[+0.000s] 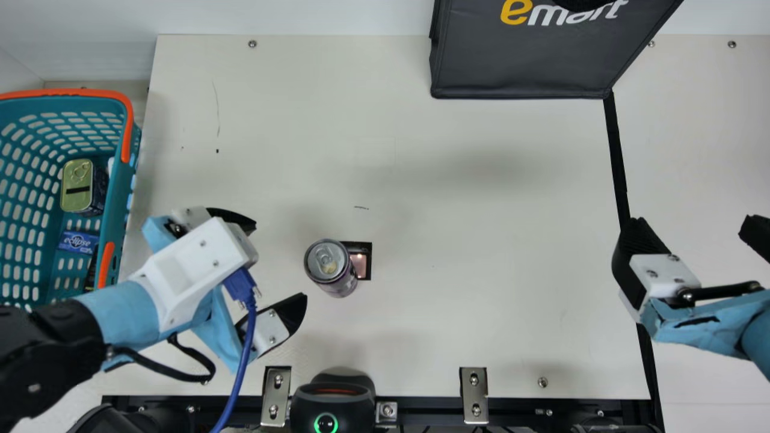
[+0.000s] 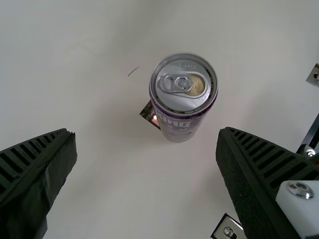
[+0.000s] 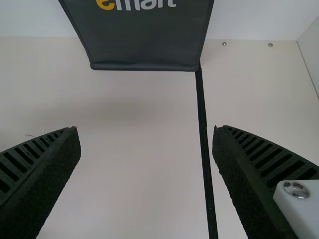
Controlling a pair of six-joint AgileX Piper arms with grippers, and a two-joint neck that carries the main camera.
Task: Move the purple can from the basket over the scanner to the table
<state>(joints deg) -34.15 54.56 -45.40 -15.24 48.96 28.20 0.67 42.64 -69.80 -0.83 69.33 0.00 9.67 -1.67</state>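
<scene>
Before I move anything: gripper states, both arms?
Left gripper: open, empty; purple can stands ahead of it, ungripped.
Right gripper: open, empty.

The purple can (image 1: 338, 284) stands upright just ahead of the open left gripper (image 1: 280, 262); behind it, the teal basket (image 1: 120, 198) holds a gold-lidded tin (image 1: 76, 191).

Table (image 1: 481, 325): cream, a few dark marks
Purple can (image 1: 328, 264): 1, upright, beside the dark-framed square (image 1: 361, 266)
Dark bag (image 1: 523, 63): 1, far side
Black strip (image 1: 617, 162): 1, from the bag's corner
Metal brackets (image 1: 474, 391): 2, near edge
</scene>
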